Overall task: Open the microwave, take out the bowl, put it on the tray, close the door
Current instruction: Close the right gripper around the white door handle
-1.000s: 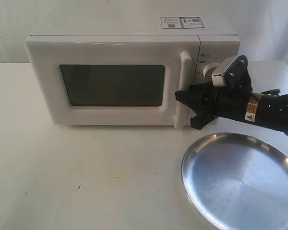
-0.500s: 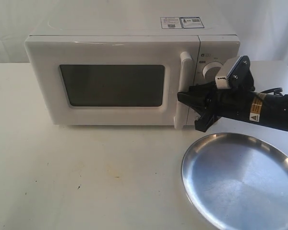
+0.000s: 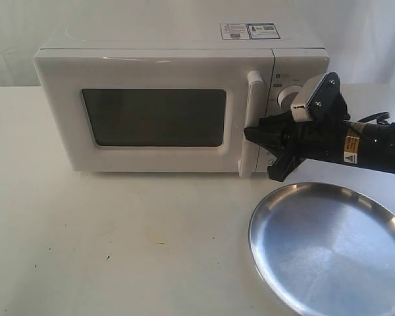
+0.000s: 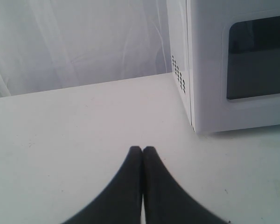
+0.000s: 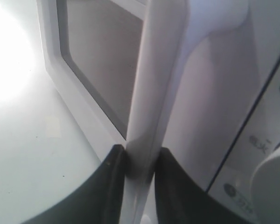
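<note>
While the white table (image 3: 118, 243) carries everything, the microwave (image 3: 164, 62) sits toward 12 o'clock in the exterior view. Its door (image 3: 62, 118) is flush shut, and what lies behind the dark window (image 3: 155, 117) cannot be made out. Toward 4 o'clock from it, the silver tray (image 3: 329, 243) lies flat on the table, near the microwave's front. The right gripper (image 5: 139, 161) reaches in from 3 o'clock, its two black fingers (image 5: 109, 186) pinched on the lower part of the upright bar handle (image 5: 154, 93). The left gripper (image 4: 142, 150) hangs over the table near the microwave's side, tips pressed together, holding nothing.
</note>
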Available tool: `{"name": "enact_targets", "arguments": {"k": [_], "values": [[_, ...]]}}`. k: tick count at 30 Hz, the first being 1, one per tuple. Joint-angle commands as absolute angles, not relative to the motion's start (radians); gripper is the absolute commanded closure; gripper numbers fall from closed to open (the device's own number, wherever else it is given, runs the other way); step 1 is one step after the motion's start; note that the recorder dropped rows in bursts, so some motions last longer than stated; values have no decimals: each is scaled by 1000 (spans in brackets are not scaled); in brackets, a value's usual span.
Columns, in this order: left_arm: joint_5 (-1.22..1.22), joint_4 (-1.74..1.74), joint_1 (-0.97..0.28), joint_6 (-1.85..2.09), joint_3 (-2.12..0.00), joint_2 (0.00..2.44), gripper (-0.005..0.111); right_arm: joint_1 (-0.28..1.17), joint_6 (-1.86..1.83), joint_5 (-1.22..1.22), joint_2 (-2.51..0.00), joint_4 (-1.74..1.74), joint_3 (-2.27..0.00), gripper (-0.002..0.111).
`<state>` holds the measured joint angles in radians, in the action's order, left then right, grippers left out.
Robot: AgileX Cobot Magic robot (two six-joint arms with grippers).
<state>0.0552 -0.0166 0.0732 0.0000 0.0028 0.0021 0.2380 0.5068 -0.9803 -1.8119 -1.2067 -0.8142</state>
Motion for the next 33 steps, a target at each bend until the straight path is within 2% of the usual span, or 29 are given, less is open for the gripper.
{"name": "enact_targets", "arguments": {"k": [1, 20, 33], "values": [[59, -9, 69, 0, 0, 0, 107, 291, 476, -1221, -1773, -1492, -800, 108], [59, -9, 69, 0, 0, 0, 107, 380, 472, -1221, -1771, -1496, -800, 108], [59, -9, 69, 0, 0, 0, 107, 348, 472, -1221, -1769, -1418, -789, 108]]}}
